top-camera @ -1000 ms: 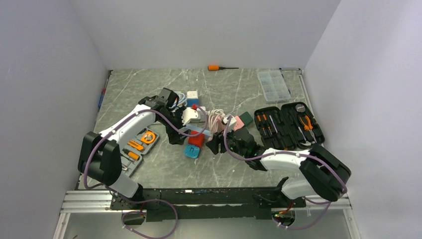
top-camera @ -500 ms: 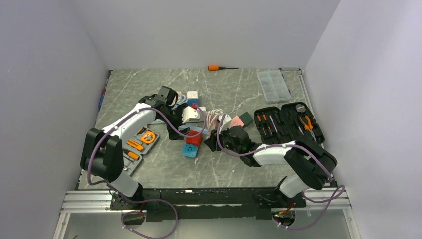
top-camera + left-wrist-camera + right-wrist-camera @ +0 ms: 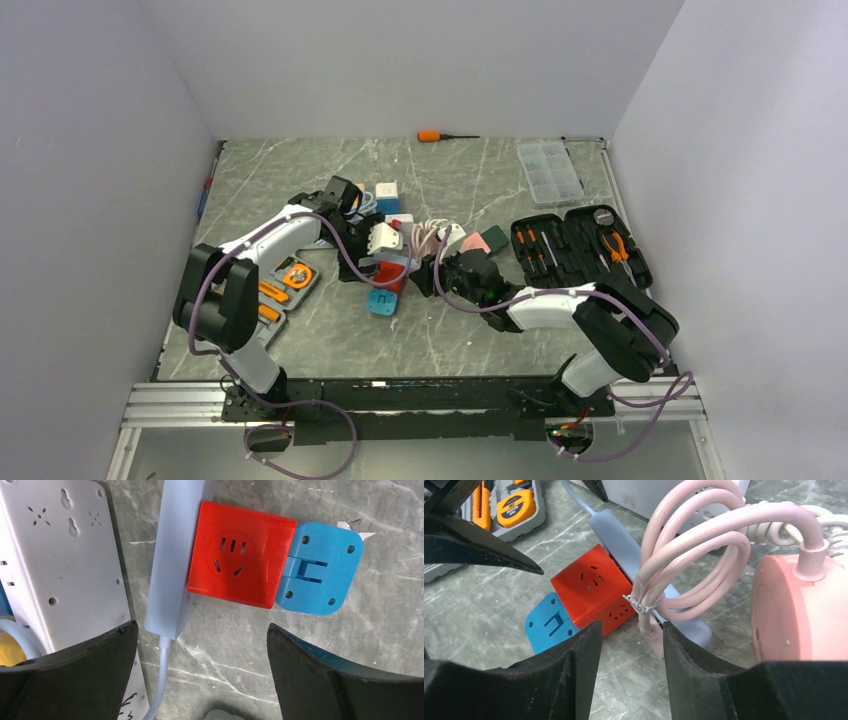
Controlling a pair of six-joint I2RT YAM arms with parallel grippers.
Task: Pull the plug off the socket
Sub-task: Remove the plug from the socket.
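Observation:
The socket, a long white power strip (image 3: 65, 565), lies back side up on the table (image 3: 385, 237), so its outlets are hidden. Beside it lies a narrow light-blue strip (image 3: 175, 555) with a red cube socket (image 3: 235, 565) and a blue mount (image 3: 320, 570) against it. My left gripper (image 3: 202, 627) hovers open above the light-blue strip's cord end, holding nothing. A pink plug (image 3: 651, 632) on a coiled pink cord (image 3: 694, 555) stands against the light-blue strip (image 3: 624, 545). My right gripper (image 3: 631, 626) is partly open around it. The plug is close to the right finger and clear of the left one.
A round pink case (image 3: 799, 615) lies right of the coil. An open black tool case (image 3: 580, 250) sits to the right, with a clear organiser box (image 3: 549, 170) behind it. An orange screwdriver (image 3: 432, 135) lies at the back. A grey tool tray (image 3: 280, 285) lies on the left.
My right gripper has moved slightly toward the back at the pink plug and narrowed its jaws. My left arm has shifted slightly nearer over the strips, its gripper still wide open.

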